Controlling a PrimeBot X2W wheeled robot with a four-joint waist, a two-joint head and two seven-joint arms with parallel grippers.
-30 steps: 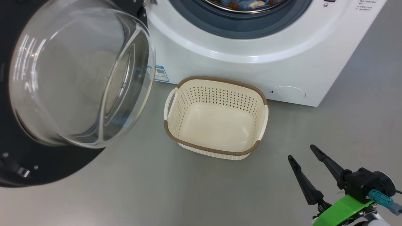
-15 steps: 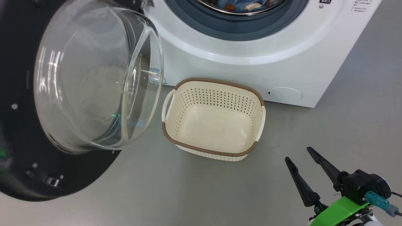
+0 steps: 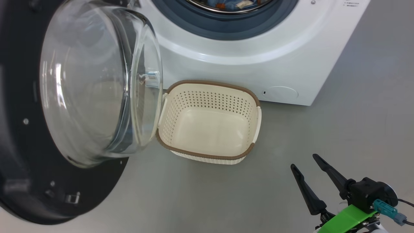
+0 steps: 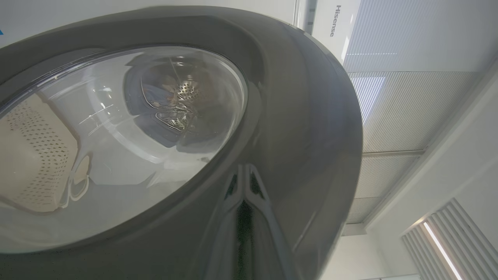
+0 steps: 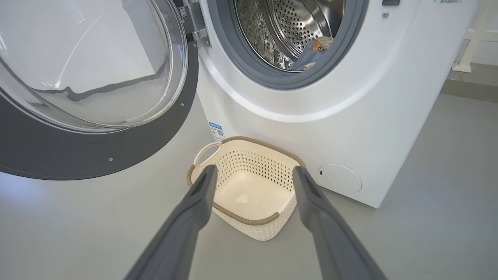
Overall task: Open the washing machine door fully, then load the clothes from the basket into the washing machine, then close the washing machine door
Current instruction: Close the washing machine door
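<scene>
1. The left gripper (image 4: 244,210) is keeping its fingers pressed together. They are pointing at the glossy dark outer rim of the washing machine door (image 4: 295,116). I cannot tell from the left wrist view whether they are touching it.
2. The door (image 3: 93,87) is standing swung out on its hinge at the machine's left. In the head view its glass bowl is bulging rightward and overlapping the basket's left handle.
3. The basket (image 3: 207,100) is sitting upright on the grey floor (image 3: 355,113), just in front of the washing machine (image 3: 245,61) and below the drum opening. Its bare cream bottom is showing.
4. The clothes (image 5: 311,52) are lying inside the steel drum at the lower lip of the grey-blue gasket, with blue, orange and cream showing.
5. The right gripper (image 3: 304,161) is hovering over the floor at lower right, apart from the basket. Its fingers are spread wide and gripping nothing.
</scene>
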